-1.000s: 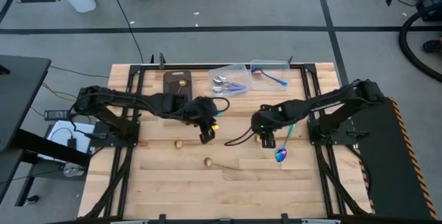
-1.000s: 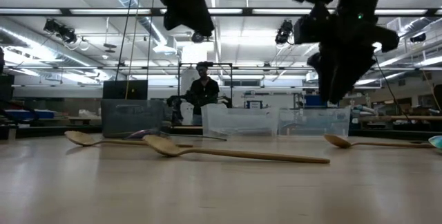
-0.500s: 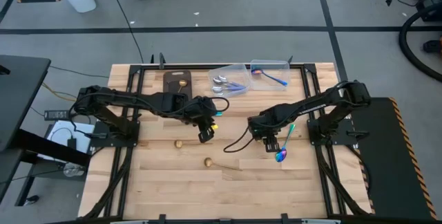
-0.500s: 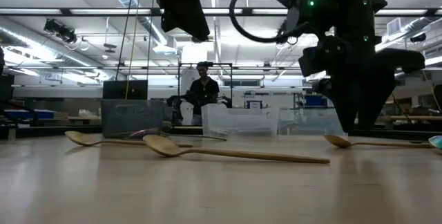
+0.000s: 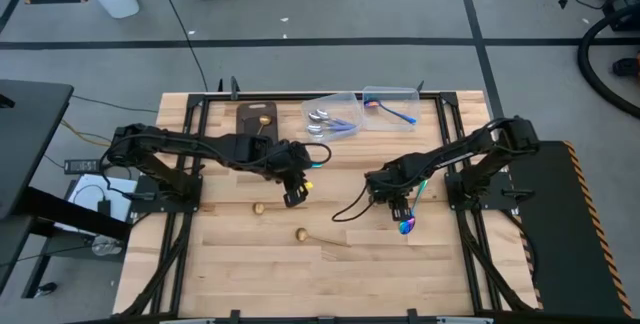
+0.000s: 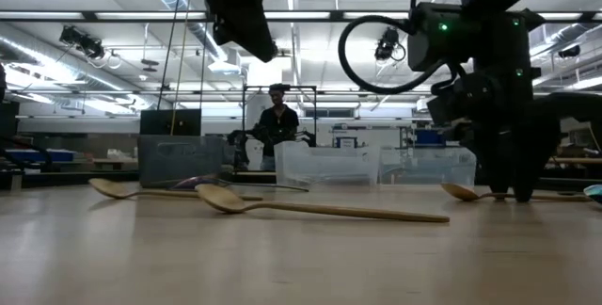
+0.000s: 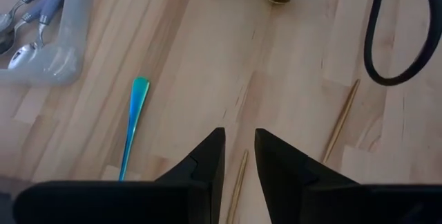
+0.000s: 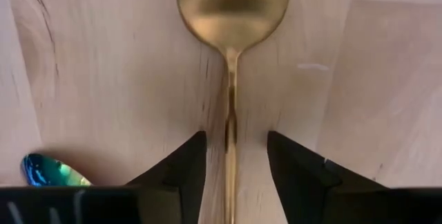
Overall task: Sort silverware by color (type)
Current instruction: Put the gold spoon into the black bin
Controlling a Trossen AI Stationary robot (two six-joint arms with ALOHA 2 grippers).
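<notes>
The right gripper (image 5: 397,207) is down at the worktop (image 5: 250,264) right of centre, its fingers (image 8: 176,172) standing apart on either side of the handle of a gold spoon (image 8: 231,16) that lies flat on the wood; a gap shows on each side of the handle, so nothing is gripped. Just beside that gripper lies a rainbow spoon (image 5: 410,219), its bowl toward the near edge. The left gripper (image 5: 295,196) hangs above the worktop left of centre, its jaws narrow and holding nothing. Two more gold spoons lie below and near it: one (image 5: 259,207) toward the left, another (image 5: 302,233) nearer the front edge. At the far edge, a dark tray (image 5: 254,121) holds a gold spoon, and two clear containers (image 5: 335,109) to its right hold silver and blue-handled pieces. A person (image 6: 276,121) stands in the room beyond.
</notes>
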